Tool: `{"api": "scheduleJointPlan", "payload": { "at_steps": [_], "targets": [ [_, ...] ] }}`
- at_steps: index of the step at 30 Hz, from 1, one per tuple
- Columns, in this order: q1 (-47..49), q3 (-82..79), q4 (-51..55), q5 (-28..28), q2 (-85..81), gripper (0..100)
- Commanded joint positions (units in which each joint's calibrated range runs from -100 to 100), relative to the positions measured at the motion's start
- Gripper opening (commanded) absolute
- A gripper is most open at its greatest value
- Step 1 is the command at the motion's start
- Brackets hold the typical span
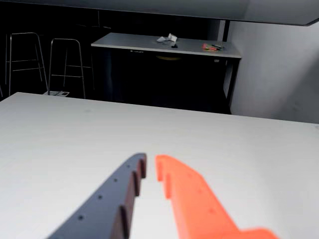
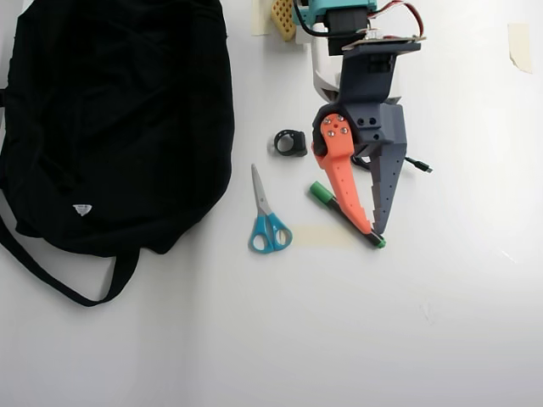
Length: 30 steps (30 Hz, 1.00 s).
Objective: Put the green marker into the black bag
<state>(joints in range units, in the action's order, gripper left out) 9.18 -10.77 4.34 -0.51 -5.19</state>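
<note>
In the overhead view the green marker (image 2: 321,192) lies on the white table, slanting down to the right, green cap up-left and small green tip at the lower right. My gripper (image 2: 372,231), with one orange and one dark grey finger, hangs over the marker's black barrel and hides part of it. The jaws are almost closed with nothing between them. In the wrist view the gripper (image 1: 150,162) shows a narrow empty gap over bare table, and the marker is out of view. The black bag (image 2: 110,119) lies at the far left, with a white label.
In the overhead view blue-handled scissors (image 2: 267,220) lie between bag and marker. A small black object (image 2: 291,142) sits above them. A thin cable (image 2: 420,165) runs right of the gripper. A beige tape patch (image 2: 327,236) lies beside the marker. The arm base (image 2: 348,17) is at top centre.
</note>
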Motion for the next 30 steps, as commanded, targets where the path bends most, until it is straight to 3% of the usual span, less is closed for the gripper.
{"api": "scheduleJointPlan", "payload": {
  "at_steps": [1, 14, 30],
  "targets": [
    [1.96, 1.61, -0.20, 0.15, -1.53, 3],
    [2.03, 10.95, 35.03, -0.33, -0.62, 3],
    [1.74, 12.93, 55.96, 0.15, -0.45, 3]
  ]
}}
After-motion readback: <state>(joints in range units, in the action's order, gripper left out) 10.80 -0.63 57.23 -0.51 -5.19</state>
